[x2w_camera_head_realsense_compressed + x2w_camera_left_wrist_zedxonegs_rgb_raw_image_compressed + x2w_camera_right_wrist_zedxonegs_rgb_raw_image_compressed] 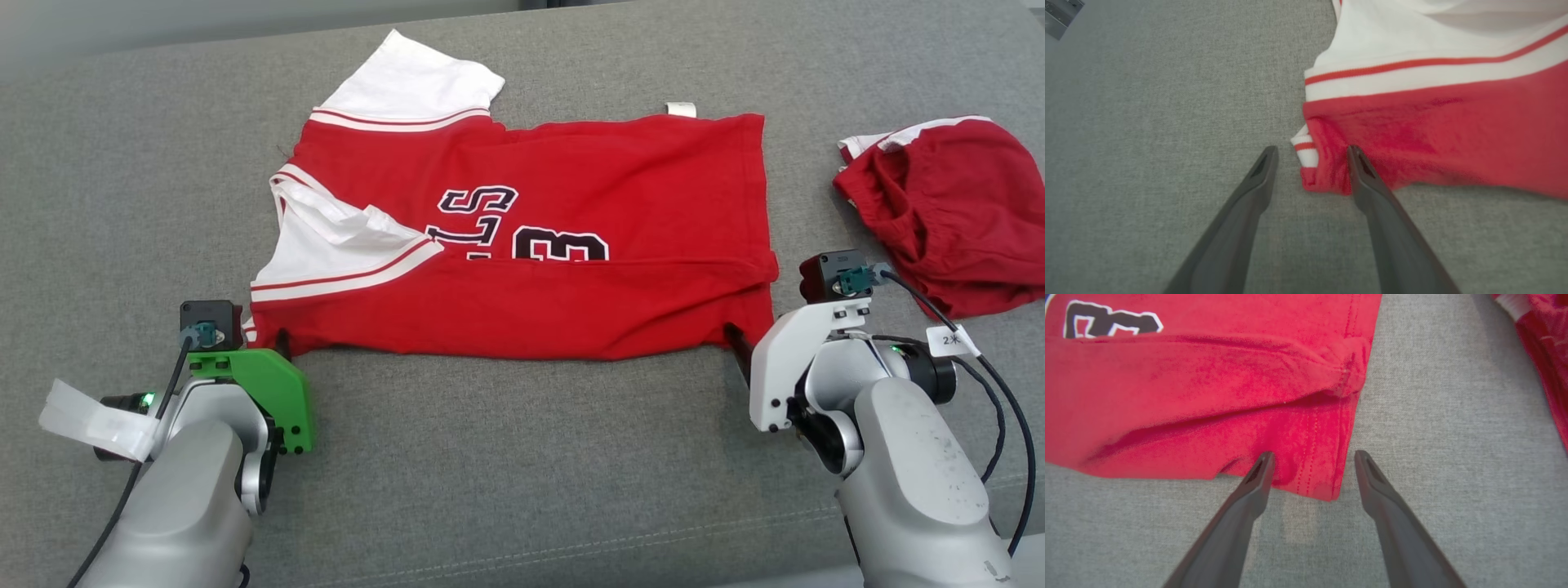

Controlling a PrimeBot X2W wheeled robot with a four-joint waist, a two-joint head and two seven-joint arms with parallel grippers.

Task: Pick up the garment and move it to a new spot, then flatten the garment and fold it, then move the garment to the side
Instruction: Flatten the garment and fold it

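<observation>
A red jersey, the garment (531,302), lies spread on the grey cloth surface, with white sleeves and a black "3" print. Its near edge is folded over. My left gripper (265,339) is at the garment's near left corner, open. In the left wrist view that gripper (1312,150) has the red corner (1327,171) with its white striped trim between the fingers. My right gripper (751,339) is at the near right corner. Its fingers (1313,454) stand open, astride the hemmed corner (1310,473) of the garment.
A second, crumpled red garment (947,212) with white trim lies to the right, close to my right arm and its cables. It also edges into the right wrist view (1543,343). Grey cloth (506,457) stretches toward me.
</observation>
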